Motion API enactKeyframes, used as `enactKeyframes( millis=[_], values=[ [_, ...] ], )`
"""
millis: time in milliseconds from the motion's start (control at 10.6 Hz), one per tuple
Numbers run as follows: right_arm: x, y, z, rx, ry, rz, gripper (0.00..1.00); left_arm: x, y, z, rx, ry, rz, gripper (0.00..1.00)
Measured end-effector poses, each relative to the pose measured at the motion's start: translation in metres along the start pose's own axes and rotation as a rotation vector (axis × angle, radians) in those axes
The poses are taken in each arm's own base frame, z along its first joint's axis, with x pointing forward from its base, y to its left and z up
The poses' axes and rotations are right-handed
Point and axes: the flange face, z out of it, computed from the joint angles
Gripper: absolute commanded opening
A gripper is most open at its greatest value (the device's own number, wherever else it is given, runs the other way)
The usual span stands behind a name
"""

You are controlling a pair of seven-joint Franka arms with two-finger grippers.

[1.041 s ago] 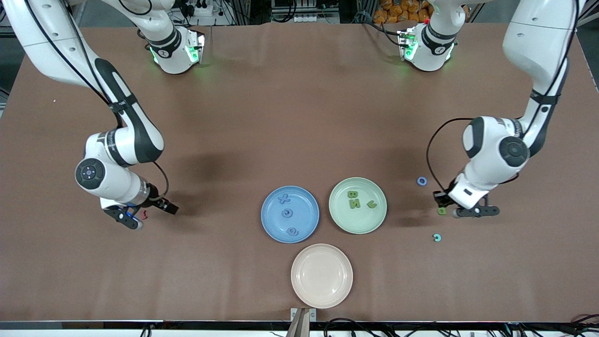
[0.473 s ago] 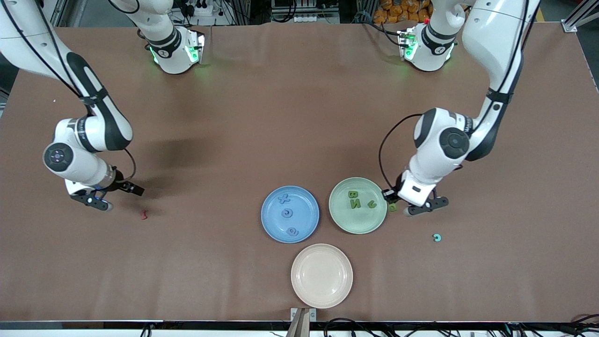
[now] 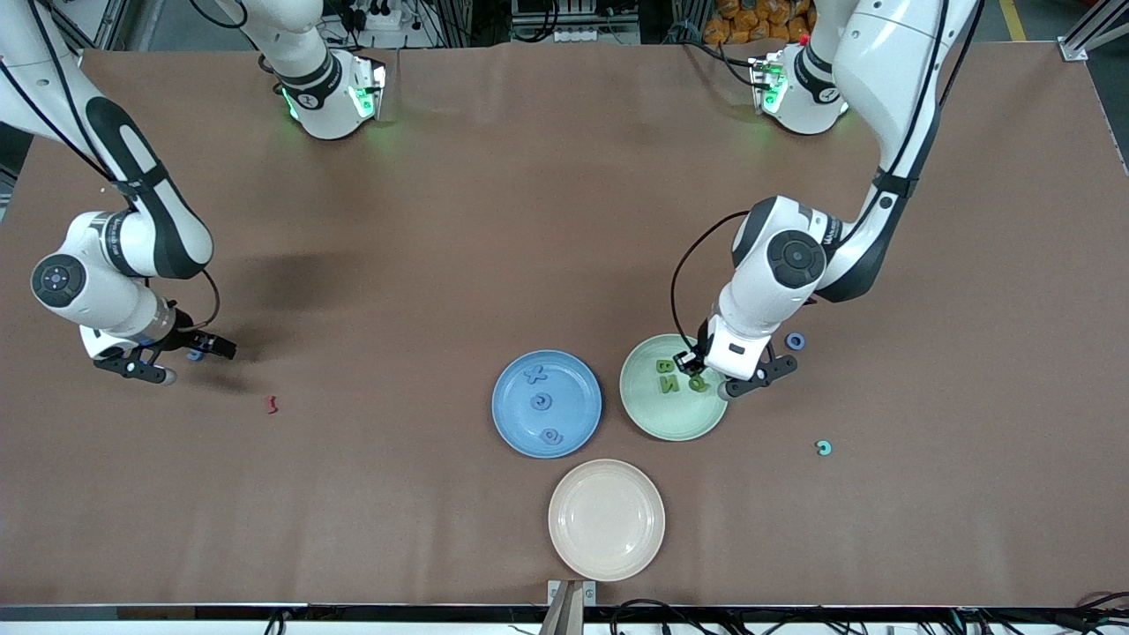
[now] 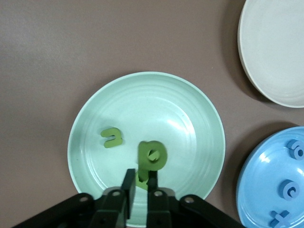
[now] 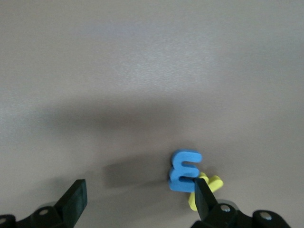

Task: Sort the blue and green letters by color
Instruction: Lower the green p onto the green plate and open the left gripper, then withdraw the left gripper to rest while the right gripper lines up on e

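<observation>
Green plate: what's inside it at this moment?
The green plate holds green letters. The left claw, over the plate, grips a green P-shaped letter and covers part of another beneath it.

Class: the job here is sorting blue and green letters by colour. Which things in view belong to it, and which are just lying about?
Belong:
- green letter P, held by the left hand over the green plate
- blue letter E under the open right hand
- blue plate
- blue ring letter

Lying about:
- yellow letter
- dark red letter
- beige plate
</observation>
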Motion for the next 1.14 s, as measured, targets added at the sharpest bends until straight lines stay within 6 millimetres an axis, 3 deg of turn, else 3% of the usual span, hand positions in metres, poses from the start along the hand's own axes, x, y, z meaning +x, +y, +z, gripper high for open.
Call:
enactKeyframes(
  millis=[568,757,1135],
  values=[
    [0.0,-0.011,0.032,0.066,0.084,-0.079,1.0,0.011,-0.008,0.004,0.039,0.013,0.018,1.0],
    [0.002,-0.013,0.032,0.071,0.093,-0.081,1.0,0.038,-0.036,0.0,0.098,0.007,0.105,1.0],
    [0.014,-0.018,0.008,0.052,0.086,-0.094,1.0,0.118,-0.127,-0.018,0.139,-0.005,0.281,1.0]
  ],
)
